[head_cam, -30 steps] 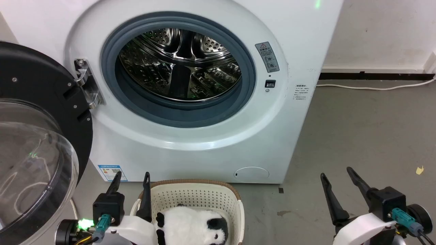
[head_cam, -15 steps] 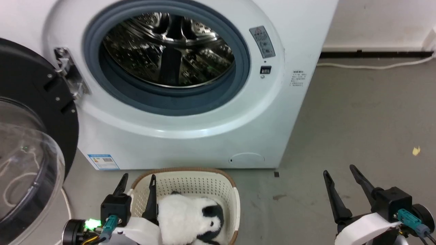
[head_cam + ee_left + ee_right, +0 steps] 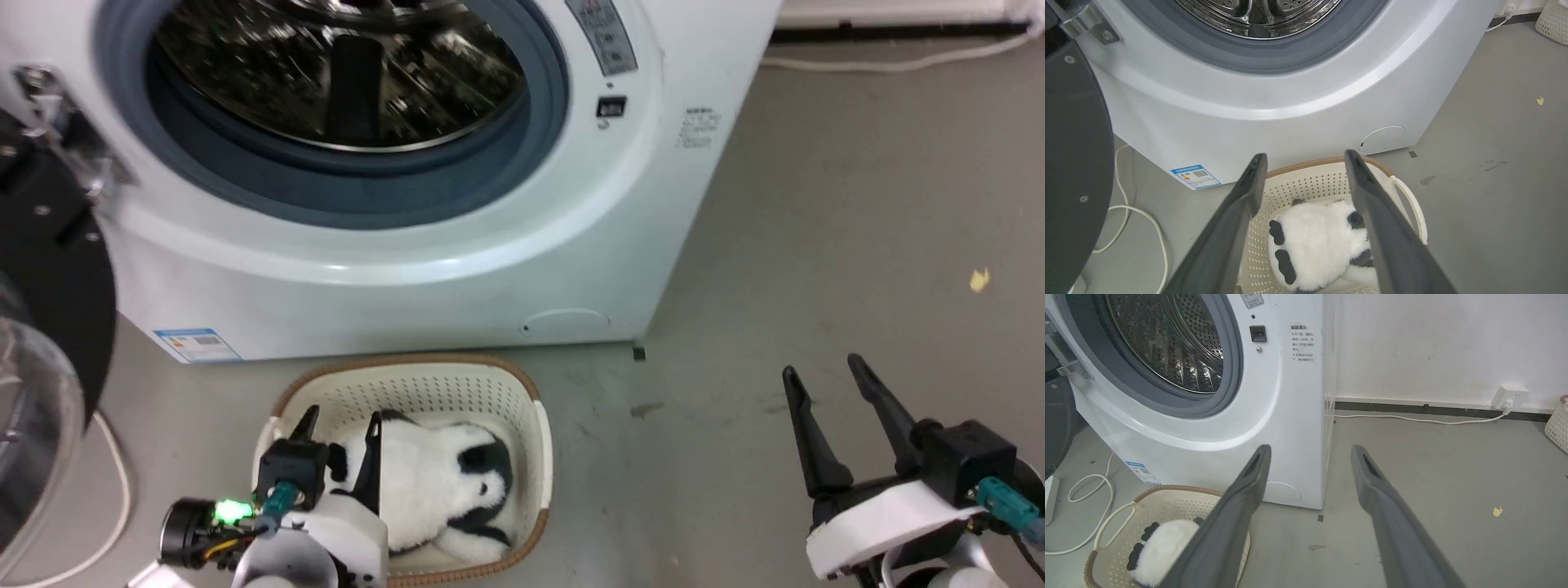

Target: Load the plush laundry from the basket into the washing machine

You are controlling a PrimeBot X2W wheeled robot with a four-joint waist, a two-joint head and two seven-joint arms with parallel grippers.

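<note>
1. The panda toy [image 3: 433,482] lies in the basket [image 3: 441,390], which sits on the floor [image 3: 816,204] just in front of the washing machine [image 3: 457,269].
2. The left gripper [image 3: 343,414] hangs over the basket's left side, fingers apart and empty. The right gripper [image 3: 821,366], also apart and empty, is over bare floor well away.
3. The toy looks light, soft and squashy, with fur likely to slip. A deep pinch across the plump white body seems safer than an ear or paw.
</note>
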